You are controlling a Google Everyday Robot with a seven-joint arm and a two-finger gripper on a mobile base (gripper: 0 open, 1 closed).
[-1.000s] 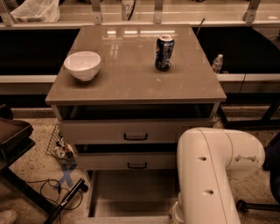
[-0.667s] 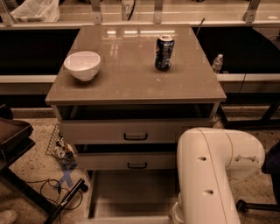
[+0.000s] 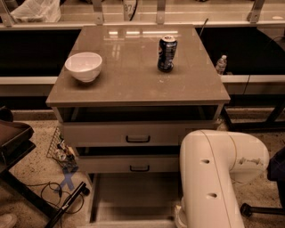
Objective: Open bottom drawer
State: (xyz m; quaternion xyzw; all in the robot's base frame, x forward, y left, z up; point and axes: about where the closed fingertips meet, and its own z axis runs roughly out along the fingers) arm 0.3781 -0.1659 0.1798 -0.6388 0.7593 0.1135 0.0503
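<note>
Gripper not visible: the arm runs off the picture's bottom edge below the desk's front right corner, its end out of frame. The arm also covers the right side of the bottom drawer, whose front face and handle are cut off at the bottom. Can label is unreadable. Clutter on the floor by the front left corner is too small to identify. Bag past the back left corner is cropped at the top.

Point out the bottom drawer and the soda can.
bottom drawer (image 3: pixel 133 196), camera view, its pale interior floor.
soda can (image 3: pixel 167 54), camera view, its side.
pincer: not in view; only the white arm (image 3: pixel 209 178) shows, lower right.
</note>
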